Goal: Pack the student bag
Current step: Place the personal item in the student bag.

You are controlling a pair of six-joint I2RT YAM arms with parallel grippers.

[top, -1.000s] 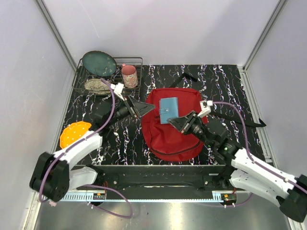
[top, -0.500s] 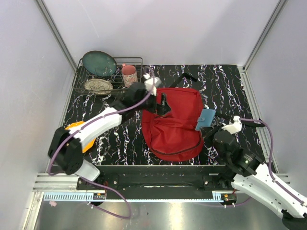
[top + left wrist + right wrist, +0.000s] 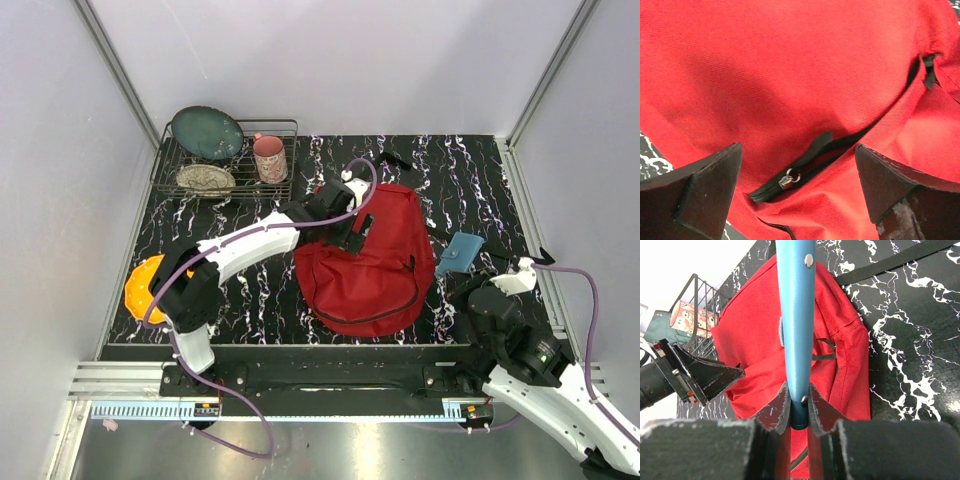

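Note:
The student bag [image 3: 365, 270], a large red backpack, lies in the middle of the black marbled table. My left gripper [image 3: 356, 226] hovers wide open over its upper part. In the left wrist view its fingers [image 3: 695, 195] straddle a black zipper with a metal pull [image 3: 786, 180], touching neither; the zipper is a little open. My right gripper [image 3: 458, 274] is off the bag's right edge, shut on a flat blue wallet [image 3: 460, 252]. In the right wrist view the blue wallet [image 3: 796, 315] stands edge-on between the jaws [image 3: 799, 405], with the bag [image 3: 750, 350] behind it.
A wire rack [image 3: 290, 125] at the back left holds a dark green plate [image 3: 207, 132], a pink cup [image 3: 269, 158] and a patterned dish [image 3: 205, 179]. An orange object [image 3: 145, 285] lies at the left edge. Black straps [image 3: 395, 162] trail behind and to the right of the bag.
The left arm swung right from beside the bag to over its top, still open. The right arm pulled back to the right, carrying the blue wallet off the bag.

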